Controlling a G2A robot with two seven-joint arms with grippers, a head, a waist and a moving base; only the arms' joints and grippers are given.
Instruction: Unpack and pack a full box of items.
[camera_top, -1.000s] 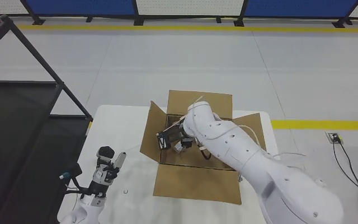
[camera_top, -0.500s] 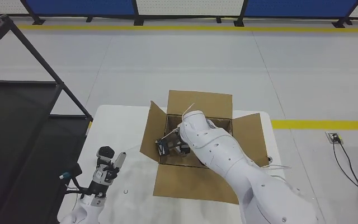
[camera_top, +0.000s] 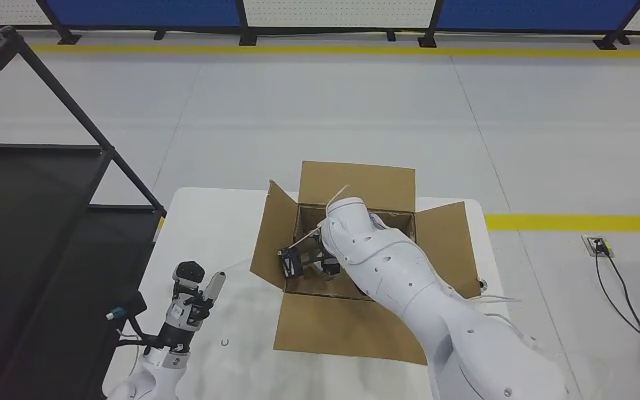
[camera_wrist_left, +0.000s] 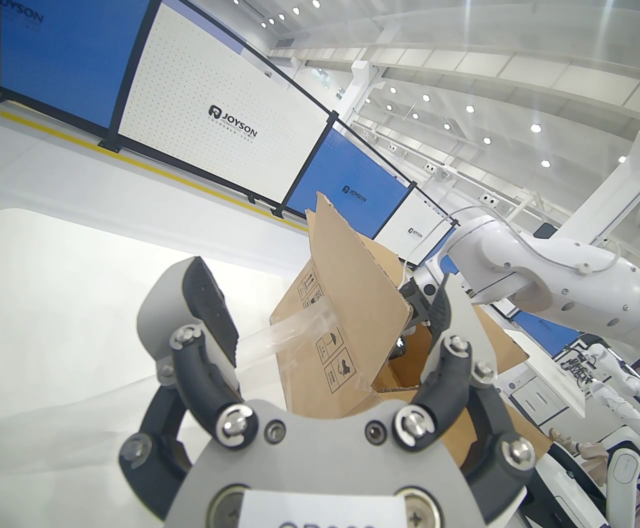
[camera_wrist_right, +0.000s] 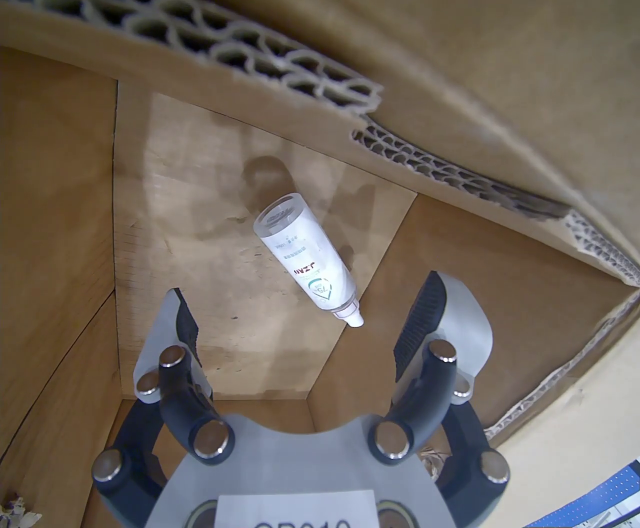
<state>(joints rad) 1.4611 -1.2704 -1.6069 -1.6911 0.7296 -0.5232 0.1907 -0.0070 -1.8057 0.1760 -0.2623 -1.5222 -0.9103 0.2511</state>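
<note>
1. Left gripper (camera_wrist_left: 322, 295): at the near left of the table (camera_top: 215, 230). My fingers are apart with nothing between them. Same place as a second ago.
2. Box (camera_top: 345, 325): open, to the right of that gripper, with its flaps splayed outward.
3. Right gripper (camera_wrist_right: 302, 300): inside the box, by its left wall. My fingers are spread wide and hold nothing. Compared with a second ago, this arm has sunk deeper into the box. It has held steady for the last half second.
4. Bottle (camera_wrist_right: 305, 260): white, lying on its side on the box floor. Its nozzle points toward my right fingertips, and it lies just beyond them, untouched.
5. Judgement: the approach looks finished and the unpacking pick has not yet been made. Next I should lower further and close across the bottle's body.
</note>
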